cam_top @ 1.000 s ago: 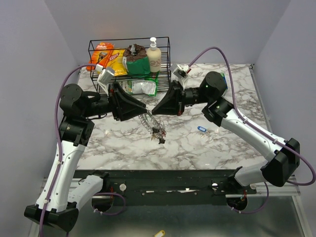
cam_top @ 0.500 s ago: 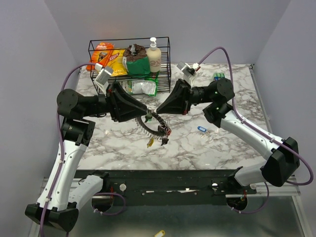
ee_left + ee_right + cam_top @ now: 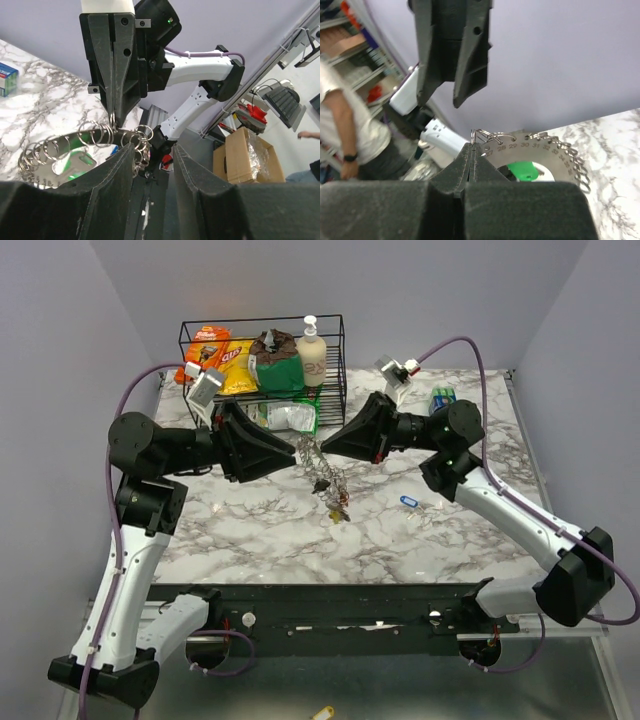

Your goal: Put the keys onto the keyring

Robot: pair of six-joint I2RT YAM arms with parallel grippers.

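While the right gripper (image 3: 471, 147) has its fingers pressed flat together on one of the small split rings of the keyring (image 3: 546, 146), the left gripper (image 3: 155, 150) faces it tip to tip with its fingers standing apart and nothing clamped between them.

Seen from above, the two grippers meet just above the centre of the frame, lifted over the marble table (image 3: 250, 535). The keyring hangs between their tips and trails down to the lower right as a silvery band fringed with many small rings. Its upper end is at the right gripper's tip and just beside the left fingertips. A dark bunch of keys (image 3: 337, 508) dangles at its low end, near the middle of the frame. Whether they touch the table cannot be told.

From the right wrist, the band shows stamped numbers along its edge, and a green key head (image 3: 522, 170) sits inside its curve.

One blue-tagged key (image 3: 406, 502) lies apart on the table, right of centre.

At the top of the overhead view a black wire rack (image 3: 345, 360) holds snack bags and a soap bottle (image 3: 311, 355); a blue-green box (image 3: 443, 398) lies to the upper right
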